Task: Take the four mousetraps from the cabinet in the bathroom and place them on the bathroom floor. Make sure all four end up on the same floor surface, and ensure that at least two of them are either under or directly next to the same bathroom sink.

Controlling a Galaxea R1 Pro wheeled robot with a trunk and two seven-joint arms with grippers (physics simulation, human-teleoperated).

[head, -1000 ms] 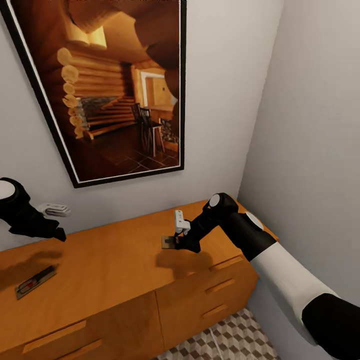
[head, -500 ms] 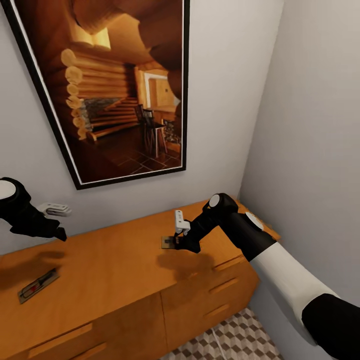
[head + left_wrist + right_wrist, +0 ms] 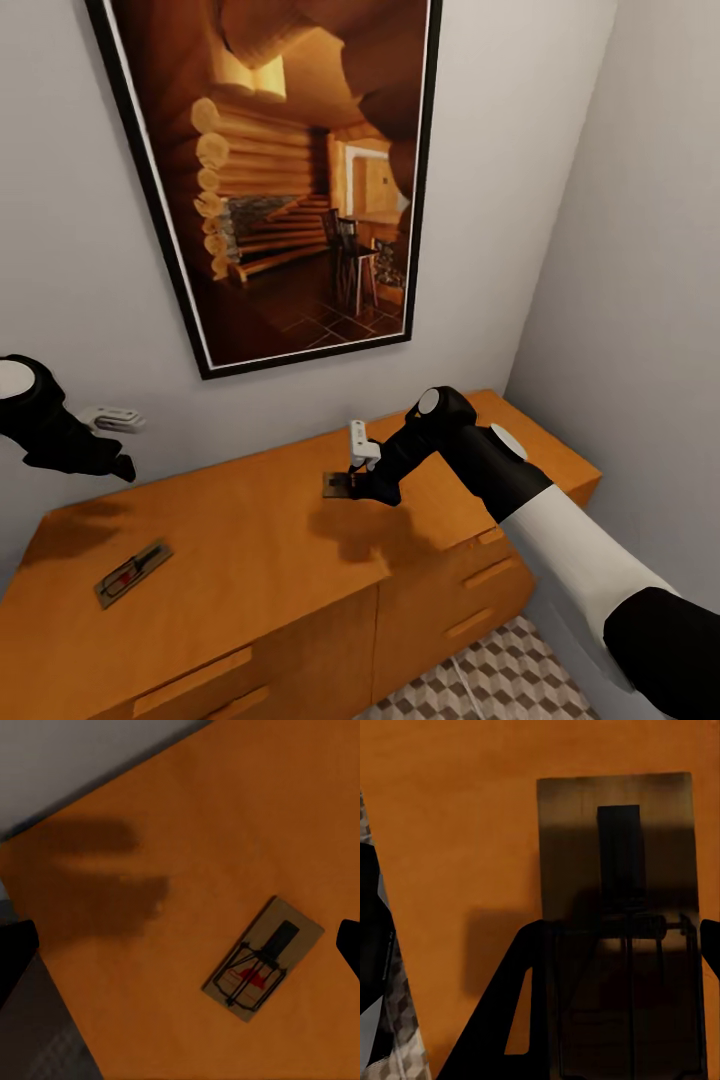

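On the orange-brown cabinet (image 3: 250, 540) one mousetrap (image 3: 132, 575) lies flat near the left end. The left wrist view looks down on that mousetrap (image 3: 262, 960). My left gripper (image 3: 118, 420) hangs open well above it, close to the wall, and its dark fingertips (image 3: 15, 952) sit far apart at the edges of that view. A second mousetrap (image 3: 336, 485) is held above the cabinet top's middle. My right gripper (image 3: 352, 486) is shut on it, with a dark finger (image 3: 521, 975) along each long side of the trap (image 3: 615, 870).
A large black-framed picture (image 3: 300, 180) hangs on the wall behind the cabinet. A grey side wall (image 3: 650, 300) stands close on the right, past the cabinet's end. A patch of cube-patterned floor (image 3: 480, 680) shows below the drawer fronts (image 3: 470, 590).
The whole view has swung, so cabinet, picture and left mousetrap sit further right. The right gripper and its mousetrap kept their place in view, so that trap moved through the air above the cabinet top.
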